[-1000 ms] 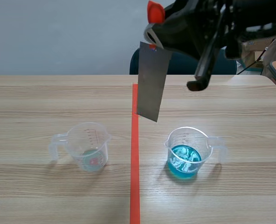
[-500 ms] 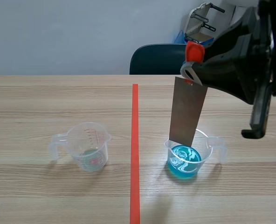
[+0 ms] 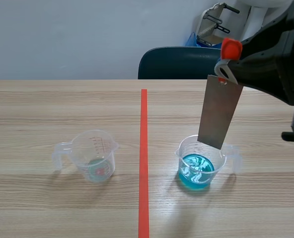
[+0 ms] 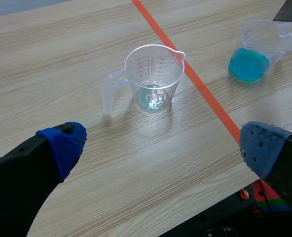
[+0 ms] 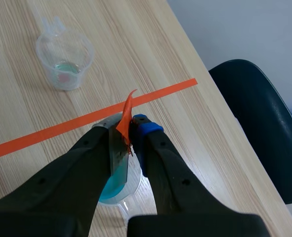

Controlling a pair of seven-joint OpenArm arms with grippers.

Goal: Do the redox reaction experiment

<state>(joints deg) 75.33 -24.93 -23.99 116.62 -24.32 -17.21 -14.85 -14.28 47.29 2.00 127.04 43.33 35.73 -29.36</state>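
Note:
A clear beaker with blue liquid stands right of the tape line. A second clear beaker, holding a little clear liquid, stands left of it. My right gripper is shut on the top of a grey metal strip with an orange tag. The strip hangs tilted, its lower end just above the blue beaker's rim. In the right wrist view the blue beaker lies under the fingers. My left gripper stands open, short of the clear beaker, with the blue beaker farther off.
A dark blue chair stands behind the table's far edge. An orange-red tape line runs down the middle of the wooden table.
My right arm has carried the metal strip to the right, from over the tape line to above the blue beaker. The beakers have not moved.

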